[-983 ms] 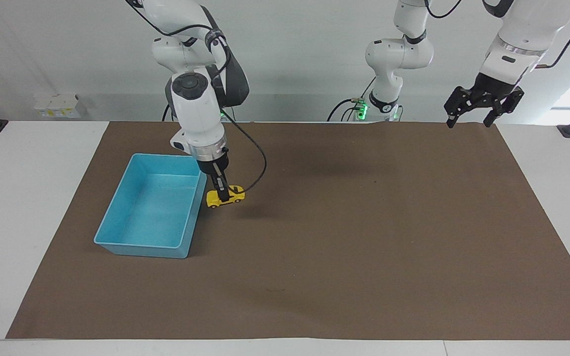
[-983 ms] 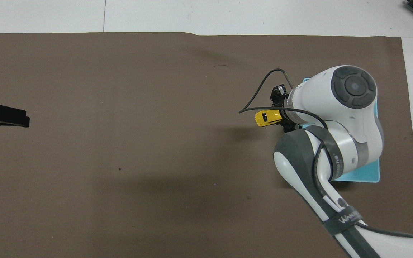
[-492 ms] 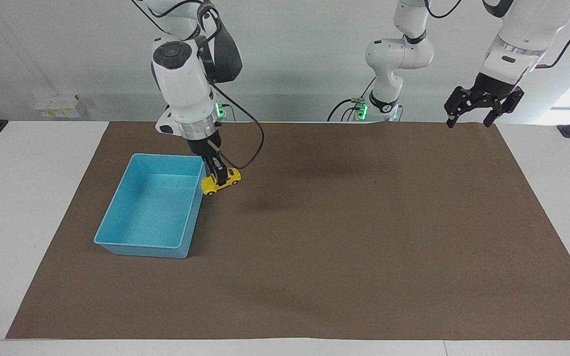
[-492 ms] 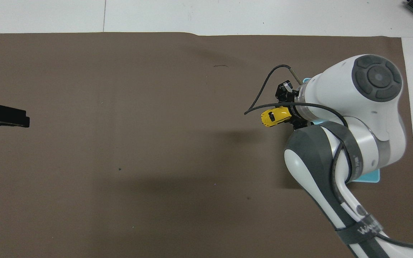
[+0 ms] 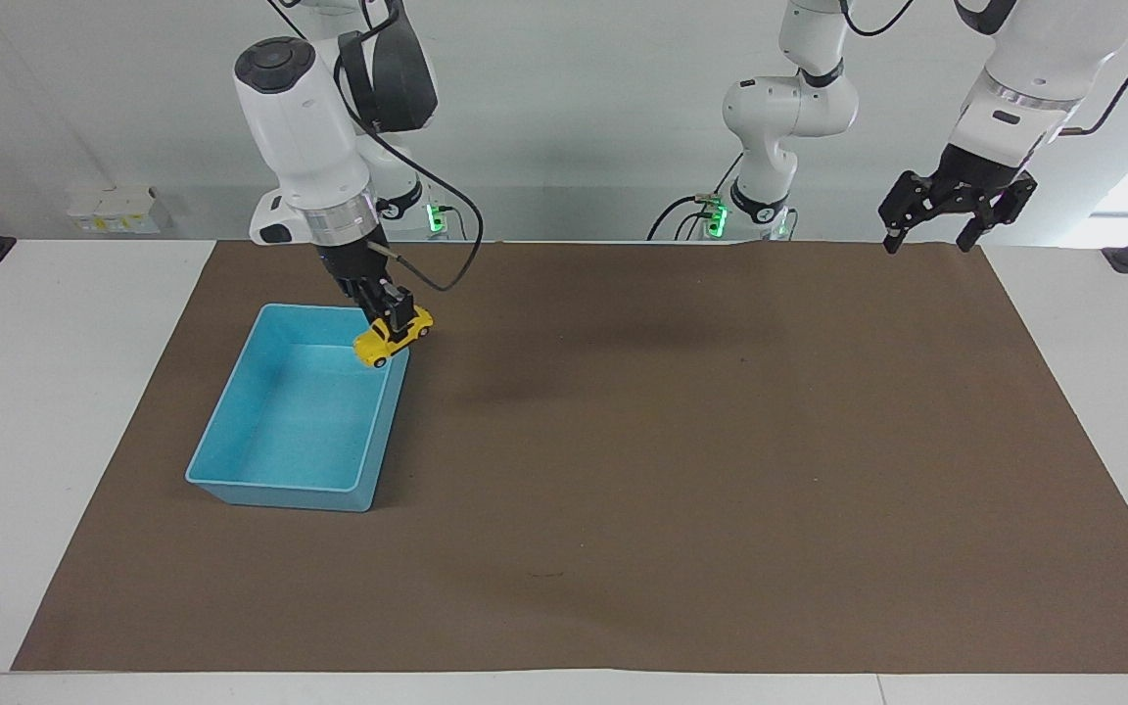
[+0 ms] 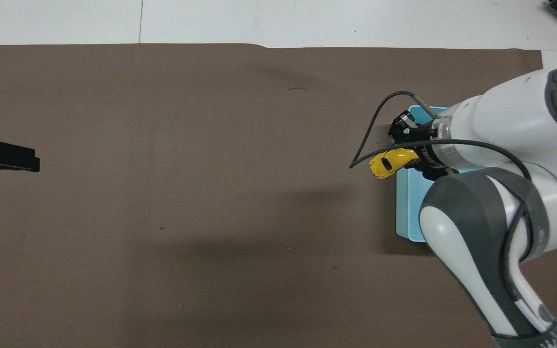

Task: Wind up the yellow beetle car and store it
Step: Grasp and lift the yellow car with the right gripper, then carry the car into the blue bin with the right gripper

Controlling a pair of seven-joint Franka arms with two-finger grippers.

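- The yellow beetle car (image 5: 393, 336) hangs in the air in the upper left of the facing view, nose tipped down, by the middle of the light-blue bin's long side that faces the table's middle.
- The right gripper (image 5: 390, 315) is clamped on the car from above; gripping it by the body keeps the wheels free, and the lift looks meant to carry it over the bin wall for storing.
- The bin sits empty on the brown mat (image 5: 681, 470), at the right arm's end of the table.
- The left gripper (image 5: 956, 211) waits with its fingers spread and nothing between them, raised over the mat's edge in the upper right of the facing view.
- No readable label shows on the car or the bin; lettering on the right arm's strap at the overhead view's lower right is cut off.
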